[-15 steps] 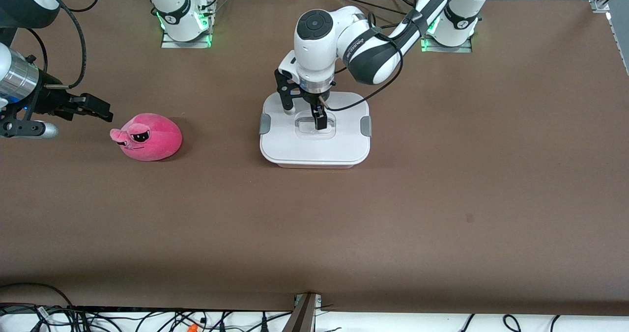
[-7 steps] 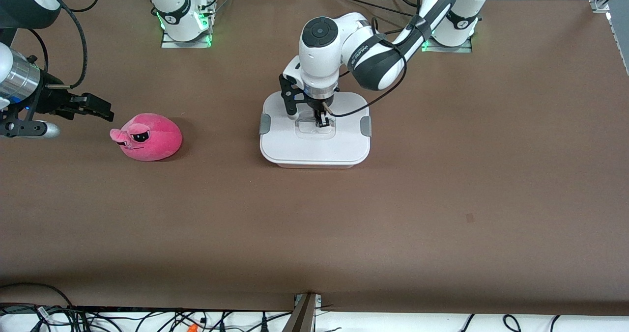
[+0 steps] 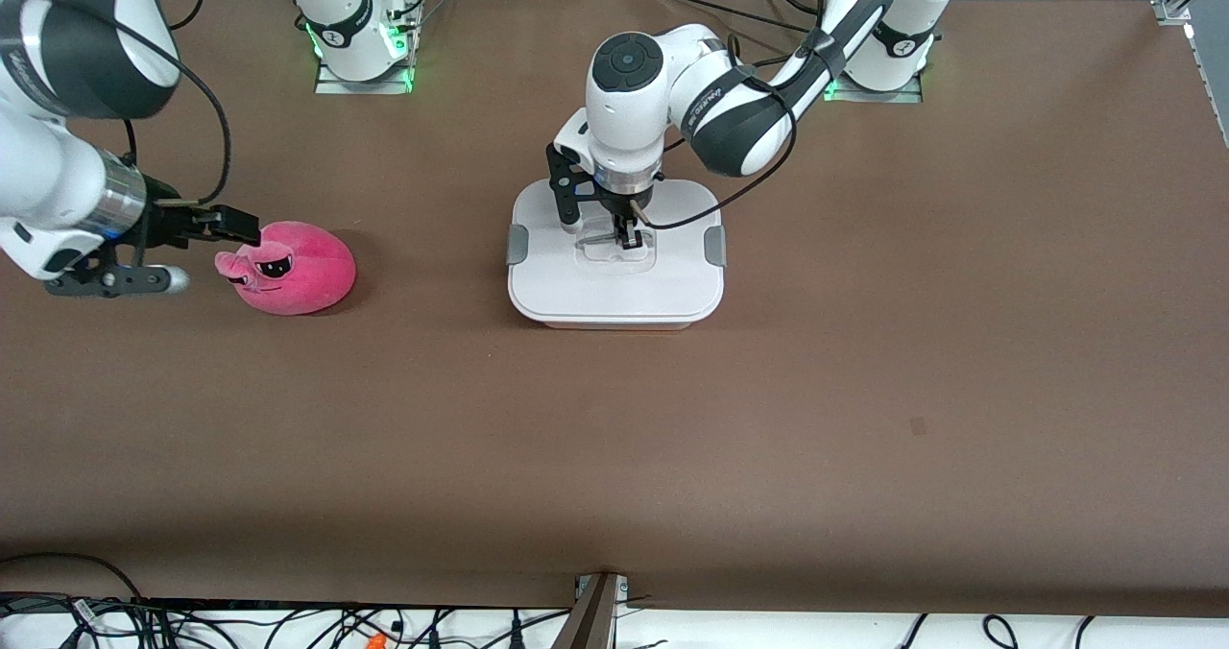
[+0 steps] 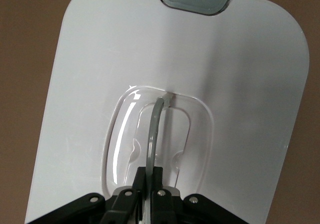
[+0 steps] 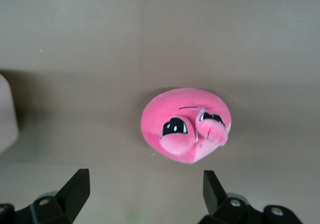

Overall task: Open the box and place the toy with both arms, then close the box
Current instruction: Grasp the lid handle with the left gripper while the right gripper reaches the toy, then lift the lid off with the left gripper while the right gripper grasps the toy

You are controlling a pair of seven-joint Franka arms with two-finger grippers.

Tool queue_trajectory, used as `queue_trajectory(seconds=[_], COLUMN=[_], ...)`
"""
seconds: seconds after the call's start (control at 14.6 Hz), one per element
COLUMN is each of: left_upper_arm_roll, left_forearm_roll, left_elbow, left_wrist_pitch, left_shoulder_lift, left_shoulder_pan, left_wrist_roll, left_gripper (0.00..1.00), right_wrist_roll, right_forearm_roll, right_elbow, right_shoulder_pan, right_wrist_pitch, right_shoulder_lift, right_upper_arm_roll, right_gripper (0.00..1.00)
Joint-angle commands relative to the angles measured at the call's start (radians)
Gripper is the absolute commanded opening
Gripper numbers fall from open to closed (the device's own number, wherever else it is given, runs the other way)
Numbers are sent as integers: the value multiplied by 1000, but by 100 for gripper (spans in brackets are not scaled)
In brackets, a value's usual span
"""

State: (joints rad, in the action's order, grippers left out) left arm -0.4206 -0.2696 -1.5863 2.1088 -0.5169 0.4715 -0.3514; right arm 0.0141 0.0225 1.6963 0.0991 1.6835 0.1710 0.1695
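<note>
The box (image 3: 614, 289) stands mid-table with its white lid (image 4: 90, 83) on and a grey clip (image 3: 518, 243) at each end. My left gripper (image 3: 626, 239) is down on the lid's recess, shut on the clear handle (image 4: 153, 126), which stands up in an arc between the fingers (image 4: 159, 176). The hot-pink toy (image 3: 293, 270) lies on the table toward the right arm's end, snout pointing away from the box. My right gripper (image 3: 245, 227) hovers at the snout end, open. In the right wrist view the toy (image 5: 185, 124) lies just ahead of the right gripper (image 5: 145, 179), with nothing between the fingers.
Both arm bases (image 3: 363, 49) (image 3: 874, 63) glow green along the table's edge farthest from the front camera. Cables and a metal post (image 3: 595, 611) line the nearest edge. A small dark mark (image 3: 917, 426) sits on the brown tabletop.
My left gripper sank onto the lid and shut on the handle. My right gripper came down a little, still high above the table, staying open.
</note>
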Motion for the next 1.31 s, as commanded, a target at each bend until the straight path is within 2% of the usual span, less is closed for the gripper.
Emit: queue_trajectory(seconds=[0.0,0.27,0.48,0.62,0.96,1.24], left_upper_arm_roll=[-20,-30,-34,-35,-34,-23], left_forearm_roll=[-5,9,65,108,136,116], left_elbow=[2,6,20,20,28,52], left_wrist_pitch=[-68,-177,-275,-341,-478,-538], left_shoulder_lift=[64,141,182,216,261,256], left_shoulder_pan=[-14,-37,-111,-187,-431,-609], left_wrist_roll=[5,5,-85,-226,-676,-819], left_gripper=[0,0,0,0,0,0], right_wrist_roll=[101,240,319,328,353,349], right_forearm_roll=[20,24,57,105,108,106], right_elbow=[115,261,299,309,379,393], right_shoulder_pan=[-1,-1,-1,1,1,1], right_wrist_pitch=[77,180,217,229,292,308], right_shoulder_lift=[-24,-48,-48,-50,-51,-50], right_upper_arm_roll=[1,-1,-4,-5,-25,-25], right_gripper=[100,100,100,100,99,97])
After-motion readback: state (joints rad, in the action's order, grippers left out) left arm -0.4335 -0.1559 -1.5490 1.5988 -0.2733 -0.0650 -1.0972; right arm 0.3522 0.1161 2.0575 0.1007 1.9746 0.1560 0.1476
